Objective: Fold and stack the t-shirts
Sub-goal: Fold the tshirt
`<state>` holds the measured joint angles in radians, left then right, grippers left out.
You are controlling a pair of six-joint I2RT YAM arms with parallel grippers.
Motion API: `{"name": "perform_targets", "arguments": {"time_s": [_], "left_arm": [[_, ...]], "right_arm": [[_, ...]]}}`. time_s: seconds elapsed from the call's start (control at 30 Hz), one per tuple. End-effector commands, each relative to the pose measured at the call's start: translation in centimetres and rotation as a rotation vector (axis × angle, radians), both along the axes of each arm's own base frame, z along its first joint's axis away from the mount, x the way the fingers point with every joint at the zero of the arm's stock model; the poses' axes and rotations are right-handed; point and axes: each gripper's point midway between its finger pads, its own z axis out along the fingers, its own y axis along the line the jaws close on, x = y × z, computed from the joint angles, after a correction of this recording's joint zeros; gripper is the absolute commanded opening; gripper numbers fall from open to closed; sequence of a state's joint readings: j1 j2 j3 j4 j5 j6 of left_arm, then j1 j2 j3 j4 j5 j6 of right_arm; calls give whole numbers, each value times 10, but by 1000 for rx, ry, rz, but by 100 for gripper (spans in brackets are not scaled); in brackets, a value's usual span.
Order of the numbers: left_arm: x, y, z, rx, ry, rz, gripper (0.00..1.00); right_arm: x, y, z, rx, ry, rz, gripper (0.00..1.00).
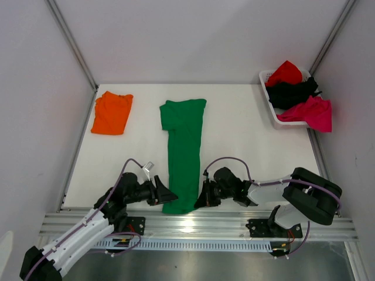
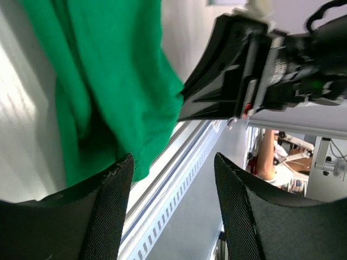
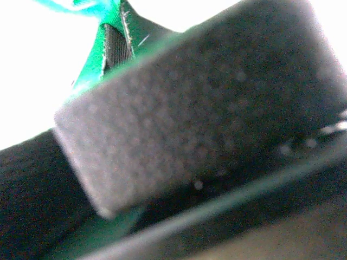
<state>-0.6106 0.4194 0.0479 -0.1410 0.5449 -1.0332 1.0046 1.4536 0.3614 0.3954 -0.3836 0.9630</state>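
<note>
A bright green t-shirt (image 1: 183, 149) lies as a long narrow strip down the middle of the table, its hem at the near edge. My right gripper (image 1: 201, 199) is shut on the hem's right corner. In the right wrist view a blurred finger pad (image 3: 190, 103) fills the frame, with green cloth (image 3: 89, 70) pinched beside it. My left gripper (image 1: 166, 195) stands open just left of the hem's left corner. Its fingers (image 2: 108, 211) frame the green t-shirt (image 2: 108, 81) edge without holding it. An orange t-shirt (image 1: 111, 112) lies folded at the far left.
A white basket (image 1: 275, 111) at the far right holds a red t-shirt (image 1: 285, 72), a black t-shirt (image 1: 293, 92) and a magenta t-shirt (image 1: 310, 113) that hangs over its rim. The metal rail (image 1: 193, 222) runs along the table's near edge, right under both grippers.
</note>
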Motion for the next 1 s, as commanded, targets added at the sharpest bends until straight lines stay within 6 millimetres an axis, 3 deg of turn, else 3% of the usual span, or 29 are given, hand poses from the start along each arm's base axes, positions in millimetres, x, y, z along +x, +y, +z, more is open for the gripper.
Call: {"name": "perform_targets", "arguments": {"time_s": [0.0, 0.43, 0.7, 0.77, 0.83, 0.97], "left_arm": [[-2, 8, -26, 33, 39, 60, 64], [-10, 40, -62, 193, 171, 209, 63], [-15, 42, -77, 276, 242, 185, 62], [-21, 50, -89, 342, 269, 178, 62], [-17, 52, -81, 373, 271, 186, 62], [-20, 57, -85, 411, 302, 198, 61]], "right_arm": [[6, 7, 9, 44, -38, 8, 1], [8, 9, 8, 46, -27, 12, 1], [9, 9, 9, 48, -30, 12, 1], [9, 7, 9, 47, -30, 8, 1], [11, 6, 9, 46, -33, 4, 1], [12, 4, 8, 46, -32, -3, 1]]}}
